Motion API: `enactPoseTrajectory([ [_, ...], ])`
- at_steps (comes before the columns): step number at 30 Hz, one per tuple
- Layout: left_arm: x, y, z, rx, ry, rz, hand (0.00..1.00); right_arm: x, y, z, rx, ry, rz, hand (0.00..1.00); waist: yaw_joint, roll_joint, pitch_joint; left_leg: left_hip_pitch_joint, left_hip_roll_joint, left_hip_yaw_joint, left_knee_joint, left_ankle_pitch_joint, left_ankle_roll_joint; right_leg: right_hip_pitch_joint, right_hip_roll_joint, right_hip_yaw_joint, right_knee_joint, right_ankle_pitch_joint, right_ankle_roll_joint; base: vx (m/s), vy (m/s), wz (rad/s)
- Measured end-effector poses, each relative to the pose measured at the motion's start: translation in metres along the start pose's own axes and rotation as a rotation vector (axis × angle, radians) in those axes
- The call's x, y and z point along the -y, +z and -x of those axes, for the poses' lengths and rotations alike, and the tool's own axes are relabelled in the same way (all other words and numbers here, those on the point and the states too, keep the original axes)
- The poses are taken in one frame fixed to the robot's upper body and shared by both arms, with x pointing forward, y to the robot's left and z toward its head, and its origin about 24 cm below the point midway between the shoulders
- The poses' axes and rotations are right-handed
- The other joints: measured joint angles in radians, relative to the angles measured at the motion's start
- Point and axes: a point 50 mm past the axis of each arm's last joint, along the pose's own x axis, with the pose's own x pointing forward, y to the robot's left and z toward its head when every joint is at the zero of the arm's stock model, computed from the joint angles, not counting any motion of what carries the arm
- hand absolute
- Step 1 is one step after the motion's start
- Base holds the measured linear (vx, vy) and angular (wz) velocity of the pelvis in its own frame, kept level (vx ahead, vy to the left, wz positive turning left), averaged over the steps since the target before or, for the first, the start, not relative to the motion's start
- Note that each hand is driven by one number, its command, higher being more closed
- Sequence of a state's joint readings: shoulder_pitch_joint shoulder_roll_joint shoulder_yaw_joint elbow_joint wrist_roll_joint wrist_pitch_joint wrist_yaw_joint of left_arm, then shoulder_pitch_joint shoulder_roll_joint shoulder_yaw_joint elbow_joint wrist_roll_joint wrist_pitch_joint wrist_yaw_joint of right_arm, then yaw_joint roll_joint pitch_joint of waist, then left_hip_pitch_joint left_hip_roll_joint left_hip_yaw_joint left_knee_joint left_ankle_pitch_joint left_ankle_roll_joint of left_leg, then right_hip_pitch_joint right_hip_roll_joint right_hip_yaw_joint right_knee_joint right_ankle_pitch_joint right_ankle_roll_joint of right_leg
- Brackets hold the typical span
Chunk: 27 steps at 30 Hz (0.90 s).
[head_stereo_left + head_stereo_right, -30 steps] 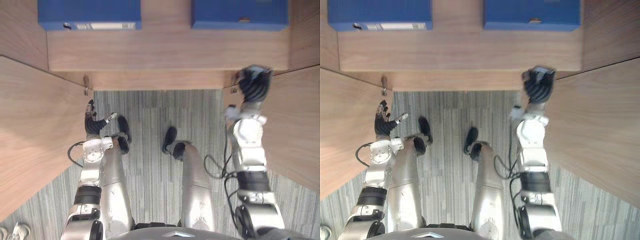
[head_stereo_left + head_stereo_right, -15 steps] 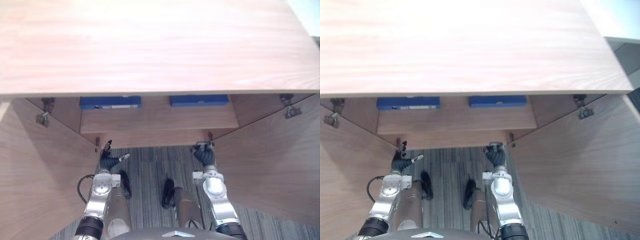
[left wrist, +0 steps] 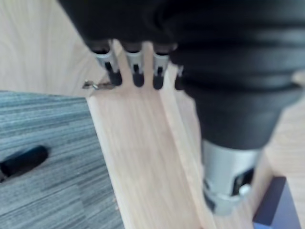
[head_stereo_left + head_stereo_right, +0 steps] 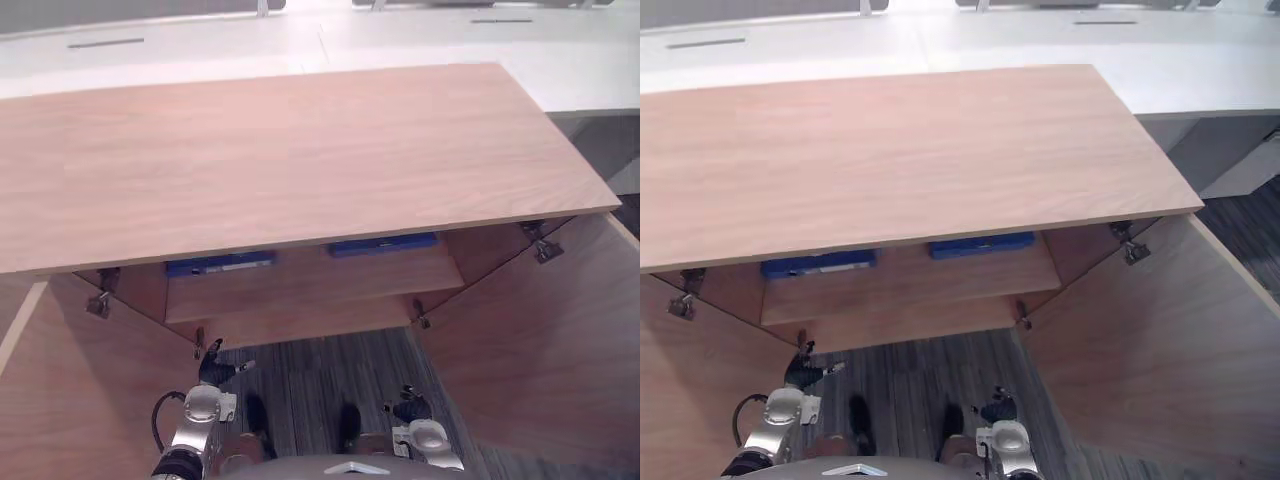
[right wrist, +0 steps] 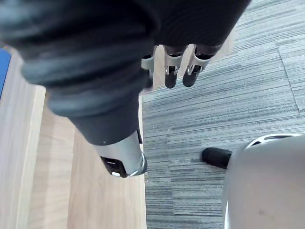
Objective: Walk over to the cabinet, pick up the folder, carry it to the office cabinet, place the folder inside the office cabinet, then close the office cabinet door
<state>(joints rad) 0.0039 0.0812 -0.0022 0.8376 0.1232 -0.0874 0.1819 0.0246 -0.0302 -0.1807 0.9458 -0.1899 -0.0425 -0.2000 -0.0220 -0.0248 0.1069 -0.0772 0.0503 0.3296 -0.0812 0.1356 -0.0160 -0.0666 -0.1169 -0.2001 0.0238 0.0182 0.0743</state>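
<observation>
Two blue folders lie on the shelf inside the open wooden office cabinet [image 4: 290, 160], one to the left [image 4: 220, 264] and one to the right [image 4: 383, 244]. Both doors stand wide open, the left door [image 4: 60, 400] and the right door [image 4: 540, 340]. My left hand [image 4: 212, 370] is open, low beside the left door's hinge edge, fingers [image 3: 136, 71] straight over the cabinet's bottom board; a blue folder corner [image 3: 276, 205] shows near it. My right hand [image 4: 410, 410] hangs low in front of the cabinet over the carpet, fingers [image 5: 174, 71] straight, holding nothing.
Grey striped carpet [image 5: 228, 109] covers the floor between the two open doors. White desks [image 4: 1040, 40] stand behind the cabinet. The cabinet's wide top overhangs the shelf.
The camera has tipped up and drawn back, bringing the cabinet's top into view. My right hand has come down from the right door's edge and its fingers have straightened.
</observation>
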Motion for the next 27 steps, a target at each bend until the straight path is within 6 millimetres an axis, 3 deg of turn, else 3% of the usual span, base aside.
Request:
enactPoseTrajectory([
  [7,0.002,-0.027,0.006,-0.119,-0.012,-0.017,0.00,0.006,-0.014,0.001,-0.081,-0.033,-0.098,0.00,-0.004,-0.001,-0.009,0.029,-0.015,-0.009,-0.007,-0.014,-0.006,0.031,-0.005,0.035,-0.016,-0.008,0.004,-0.03,0.057,0.01],
  [11,0.005,-0.039,0.010,-0.168,-0.020,-0.019,0.00,0.009,-0.022,0.001,-0.129,-0.055,-0.150,0.00,-0.006,0.005,-0.037,0.029,-0.034,-0.029,-0.007,-0.026,0.009,0.034,-0.012,0.059,-0.021,-0.011,0.008,0.01,0.055,0.05],
  [20,0.007,-0.048,0.014,-0.202,-0.026,-0.021,0.00,0.011,-0.032,0.003,-0.182,-0.089,-0.218,0.00,-0.015,0.003,-0.057,0.081,-0.068,-0.030,-0.007,-0.056,0.022,0.098,-0.035,0.084,-0.043,-0.014,0.008,0.05,0.048,0.02],
  [27,0.006,-0.041,0.012,-0.170,-0.011,-0.014,0.00,0.015,-0.036,0.004,-0.206,-0.125,-0.328,0.00,-0.019,0.003,-0.057,0.107,-0.073,-0.028,-0.006,-0.070,0.016,0.127,-0.036,0.088,-0.049,-0.018,0.001,0.06,0.005,-0.02],
])
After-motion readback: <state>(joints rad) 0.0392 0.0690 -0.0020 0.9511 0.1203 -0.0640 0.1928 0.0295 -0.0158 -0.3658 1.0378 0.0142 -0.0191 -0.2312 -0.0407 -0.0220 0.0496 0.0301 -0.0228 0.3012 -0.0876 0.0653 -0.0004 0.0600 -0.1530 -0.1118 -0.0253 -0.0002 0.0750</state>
